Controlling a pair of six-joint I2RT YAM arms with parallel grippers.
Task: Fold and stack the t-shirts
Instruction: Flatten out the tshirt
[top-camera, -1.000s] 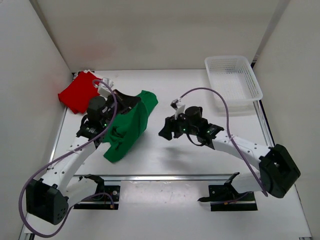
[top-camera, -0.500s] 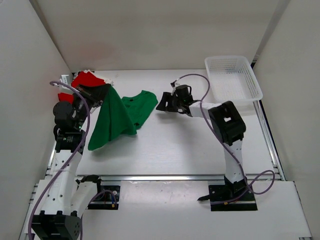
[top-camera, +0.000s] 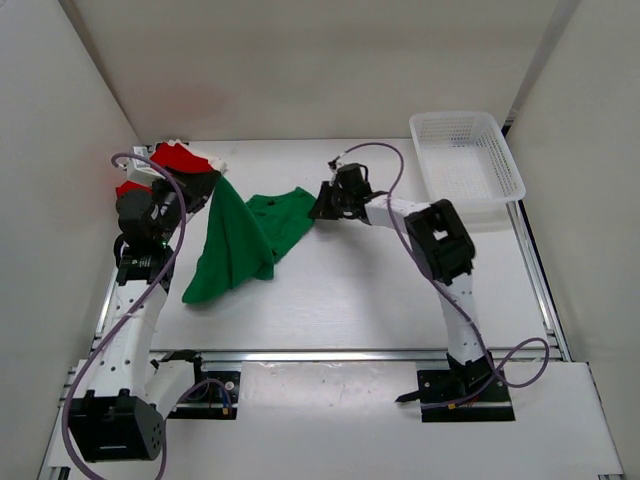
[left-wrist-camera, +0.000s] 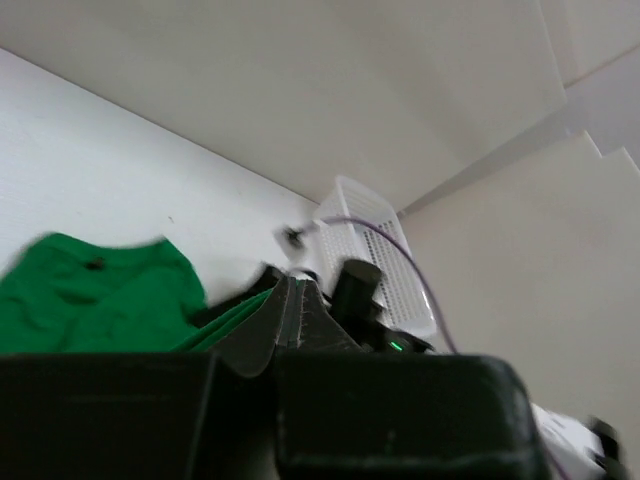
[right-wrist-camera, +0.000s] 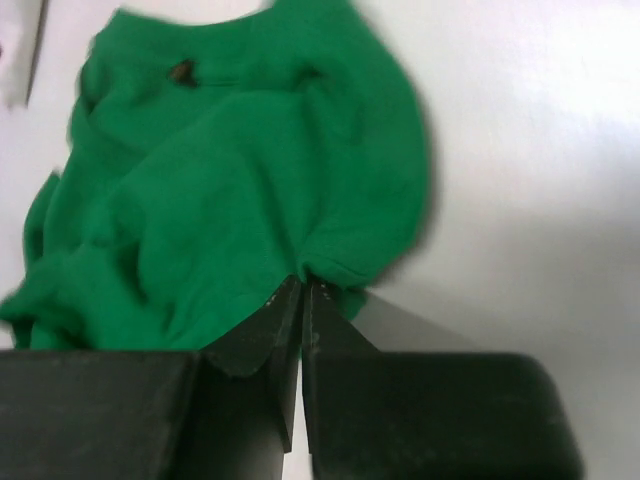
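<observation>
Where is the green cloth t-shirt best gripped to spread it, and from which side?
By its free right edge, coming in low from the right. The green cloth t-shirt lies flat on the white table there, its edge exposed; the right gripper pinches it there, while the left gripper holds the other end raised.

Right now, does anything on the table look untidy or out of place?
The green cloth t-shirt is bunched and twisted, pinched between the shut jaws of both arms, with its left side lifted. The bright red cloth t-shirt lies crumpled in the far left corner. Neither is folded.
</observation>
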